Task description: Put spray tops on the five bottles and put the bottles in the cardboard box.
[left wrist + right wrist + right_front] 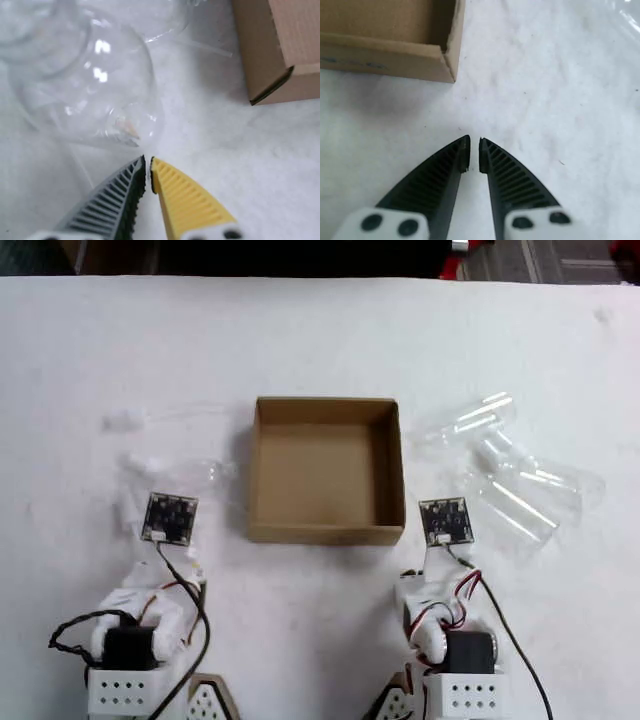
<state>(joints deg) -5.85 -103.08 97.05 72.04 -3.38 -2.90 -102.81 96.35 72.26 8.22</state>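
Left hand point(148, 167): closed, empty, near clear bottle point(90, 85).
Right hand point(474, 152): closed, empty, near cardboard box point(385, 55).

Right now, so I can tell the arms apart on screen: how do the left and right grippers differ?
The left gripper has one grey and one yellow finger; the right gripper has two black ones. The left points at clear plastic pieces; the right at bare table beside the cardboard box. Both are shut and empty.
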